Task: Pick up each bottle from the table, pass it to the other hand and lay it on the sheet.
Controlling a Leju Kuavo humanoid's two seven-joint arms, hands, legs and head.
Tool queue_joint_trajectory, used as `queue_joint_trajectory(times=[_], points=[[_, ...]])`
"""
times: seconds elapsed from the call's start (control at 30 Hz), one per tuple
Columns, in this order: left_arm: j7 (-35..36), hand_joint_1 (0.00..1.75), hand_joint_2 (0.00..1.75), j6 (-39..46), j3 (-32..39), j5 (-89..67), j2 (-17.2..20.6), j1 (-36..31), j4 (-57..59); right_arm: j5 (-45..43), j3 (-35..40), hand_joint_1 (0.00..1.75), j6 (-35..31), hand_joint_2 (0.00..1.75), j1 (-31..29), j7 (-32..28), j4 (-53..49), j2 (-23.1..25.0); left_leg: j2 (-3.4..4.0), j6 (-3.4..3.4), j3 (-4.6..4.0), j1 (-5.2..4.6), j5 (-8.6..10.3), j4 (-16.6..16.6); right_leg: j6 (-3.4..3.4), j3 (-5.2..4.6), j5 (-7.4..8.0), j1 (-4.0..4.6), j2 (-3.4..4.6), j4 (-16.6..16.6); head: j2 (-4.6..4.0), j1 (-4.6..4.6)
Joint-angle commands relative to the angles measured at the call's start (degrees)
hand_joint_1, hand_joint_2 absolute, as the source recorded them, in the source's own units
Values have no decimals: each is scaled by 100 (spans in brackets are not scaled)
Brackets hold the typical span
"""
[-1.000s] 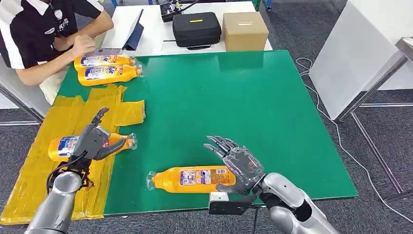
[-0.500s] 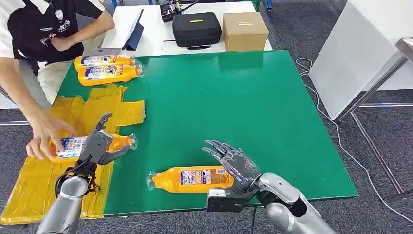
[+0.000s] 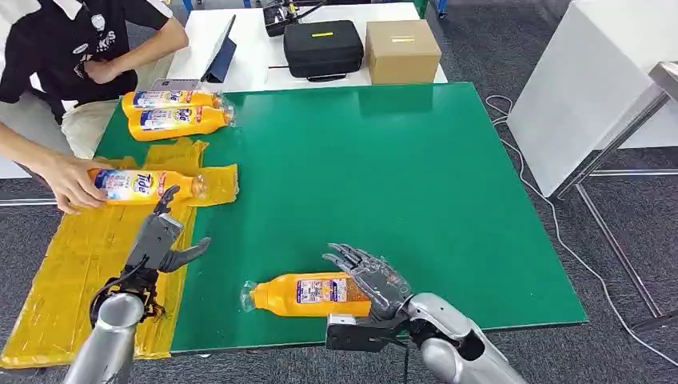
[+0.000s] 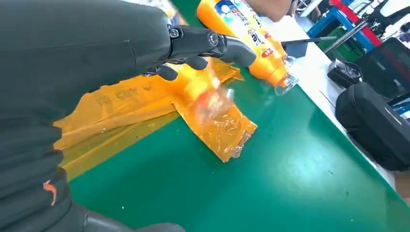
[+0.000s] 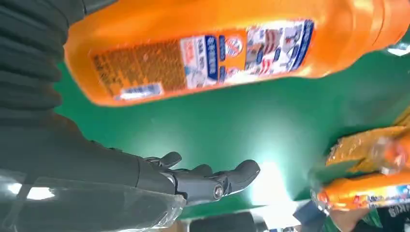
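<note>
An orange detergent bottle [image 3: 308, 294] [image 5: 217, 53] lies on its side on the green table [image 3: 384, 160], near the front edge, cap to the left. My right hand [image 3: 372, 276] [image 5: 72, 159] is at its base end with fingers [image 5: 208, 181] spread, not closed around it. My left hand [image 3: 160, 240] [image 4: 96, 53] hovers with fingers apart and holds nothing, over the right edge of the yellow sheet [image 3: 72, 264] [image 4: 125, 116]. Farther up the sheet a person's hand [image 3: 68, 182] holds a second bottle [image 3: 144, 186] [image 4: 203, 89].
Two more orange bottles [image 3: 172, 99] [image 3: 180, 120] lie at the table's far left corner. The person [image 3: 72, 56] sits beyond that corner. A laptop [image 3: 216, 60], black case [image 3: 322, 46] and cardboard box [image 3: 402, 50] stand on the white table behind.
The person reached in, took the bottle lying under my left hand and moved it farther up the sheet. My right hand slid closer along the near bottle's base.
</note>
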Motion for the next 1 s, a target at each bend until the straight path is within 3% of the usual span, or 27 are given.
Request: queue_joint_trajectory(times=[0.03, 0.3, 0.53, 0.8, 0.83, 0.87, 0.9, 1.0], points=[[44, 0, 175, -52, 153, -20, -55, -116, 171, 18, 165, 0, 103, 175, -77, 158, 671, 319, 4, -13, 25, 7, -10, -5, 0, 30, -6, 7, -3, -15, -2, 2], [67, 0, 175, -35, 97, 18, -63, 9, 95, 751, 209, 0, -144, 175, -257, 670, 1371, 569, 8, -13, 29, 6, -10, -7, 0, 32, -4, 6, 0, -16, -2, 0], [70, 0, 175, -32, 97, 22, -63, 35, 71, 770, 194, 0, -145, 175, -264, 679, 1440, 582, 5, -9, 21, 3, -7, -6, 2, 23, -3, 3, -1, -12, -2, 0], [121, 0, 175, -31, 86, 75, -91, 135, 2, 1400, -156, 0, -395, 175, -203, 1156, 2079, 682, -1, -11, 37, 6, -6, -13, 2, 45, -3, 6, -11, -25, 0, 2], [130, 0, 175, -22, 83, 79, -93, 146, -2, 1474, -157, 24, -410, 175, -197, 1187, 2118, 694, 1, -11, 35, 5, -6, -11, 1, 39, -4, 5, -8, -21, -2, 0], [133, 0, 175, -26, 79, 81, -91, 158, -4, 1542, -169, 145, -413, 175, -186, 1208, 2163, 715, -3, -8, 26, 4, -4, -8, 1, 31, -3, 4, -10, -16, -2, 2], [133, 0, 175, -26, 79, 81, -91, 162, -2, 1542, -166, 171, -413, 175, -174, 1208, 2170, 715, -3, -6, 24, 2, -3, -7, 1, 27, -2, 2, -8, -13, 0, -2], [133, 0, 175, -26, 77, 81, -94, 160, 0, 1539, -161, 175, -413, 175, -149, 1207, 2186, 720, -2, -7, 29, 4, -2, -8, 1, 31, -1, 3, -7, -15, -2, 0]])
